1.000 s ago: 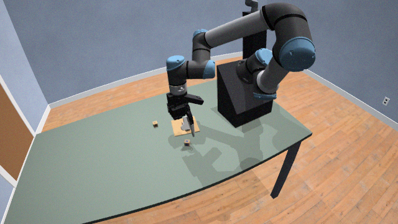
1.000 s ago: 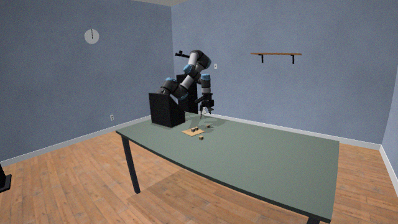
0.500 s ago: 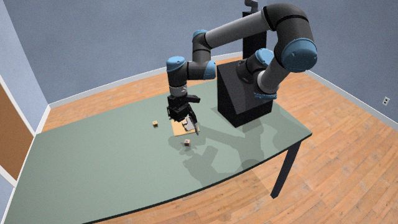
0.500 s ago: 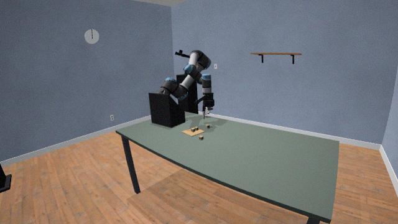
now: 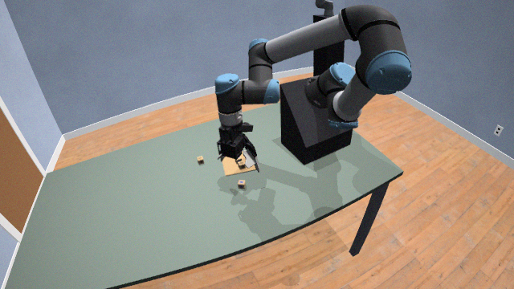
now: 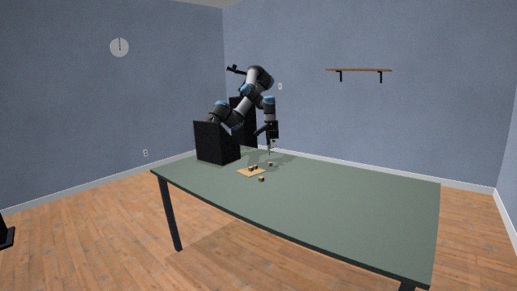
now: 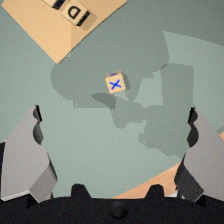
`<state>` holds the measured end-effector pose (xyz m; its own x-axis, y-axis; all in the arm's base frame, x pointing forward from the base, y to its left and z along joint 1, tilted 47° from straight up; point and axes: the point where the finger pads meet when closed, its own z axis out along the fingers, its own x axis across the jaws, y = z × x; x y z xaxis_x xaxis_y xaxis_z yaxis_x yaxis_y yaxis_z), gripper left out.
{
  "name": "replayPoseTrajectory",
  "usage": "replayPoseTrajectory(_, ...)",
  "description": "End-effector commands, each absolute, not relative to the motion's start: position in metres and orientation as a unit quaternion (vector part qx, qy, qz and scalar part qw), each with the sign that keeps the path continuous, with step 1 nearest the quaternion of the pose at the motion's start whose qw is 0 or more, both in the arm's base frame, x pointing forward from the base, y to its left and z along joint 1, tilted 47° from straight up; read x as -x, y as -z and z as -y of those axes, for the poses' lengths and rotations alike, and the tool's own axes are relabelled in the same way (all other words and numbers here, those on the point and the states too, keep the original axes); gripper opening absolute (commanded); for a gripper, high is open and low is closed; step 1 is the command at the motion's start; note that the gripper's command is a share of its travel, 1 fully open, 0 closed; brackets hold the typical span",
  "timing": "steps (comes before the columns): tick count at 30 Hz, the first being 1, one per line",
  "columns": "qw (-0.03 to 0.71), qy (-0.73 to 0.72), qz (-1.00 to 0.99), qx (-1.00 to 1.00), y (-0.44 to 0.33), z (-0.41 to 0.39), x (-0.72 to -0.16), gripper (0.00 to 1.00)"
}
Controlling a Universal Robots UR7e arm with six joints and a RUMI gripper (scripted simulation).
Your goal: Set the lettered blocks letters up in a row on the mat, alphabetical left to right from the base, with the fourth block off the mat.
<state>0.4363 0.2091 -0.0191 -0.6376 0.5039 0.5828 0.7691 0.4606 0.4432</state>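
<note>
1. Okay, closest thing first: the jaws are spread wide open in the wrist view, one at each side, nothing gripped. They're up above the tabletop point(image 5: 120, 201) point(image 6: 343, 202) point(image 7: 90, 150).
2. Past the tips there's a block with a blue X-shaped mark point(image 5: 241, 184) point(image 6: 270, 164) point(image 7: 115, 82) on top. It's sitting on the tabletop, off the mat, with a bit of blue on one side face too.
3. Next out is the tan mat point(image 5: 230, 170) point(image 6: 242, 172) point(image 7: 55, 47), and the D block point(image 6: 255, 166) point(image 7: 74, 12) is on it, letter up.
4. Right by that D is another mat block point(image 6: 250, 169) point(image 7: 54, 2), cut off at the wrist picture's edge, so I can't tell you its top letter. Touching or a tiny gap? Can't tell either.
5. The outlying block point(image 5: 200, 159) point(image 6: 261, 179) is on the tabletop too, off the mat. Way too small to read, sorry.
6. Further back, the arm point(image 5: 307, 35) point(image 6: 243, 106) bends over from its black pedestal point(image 5: 304, 161) point(image 6: 208, 149).
7. Way back on the walls: a round clock point(image 6: 119, 47) and a wooden shelf point(image 6: 359, 69).

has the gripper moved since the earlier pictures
Yes. In the exterior view, the gripper has shifted rightward, away from the black pedestal.
</note>
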Motion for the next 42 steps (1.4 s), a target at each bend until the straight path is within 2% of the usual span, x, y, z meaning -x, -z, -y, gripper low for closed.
replayPoseTrajectory(1,0.174,0.361,0.849,0.343,0.0181,-0.21,-0.438,1.0)
replayPoseTrajectory(42,0.135,0.378,0.88,0.253,0.0157,-0.2133,-0.4414,1.0)
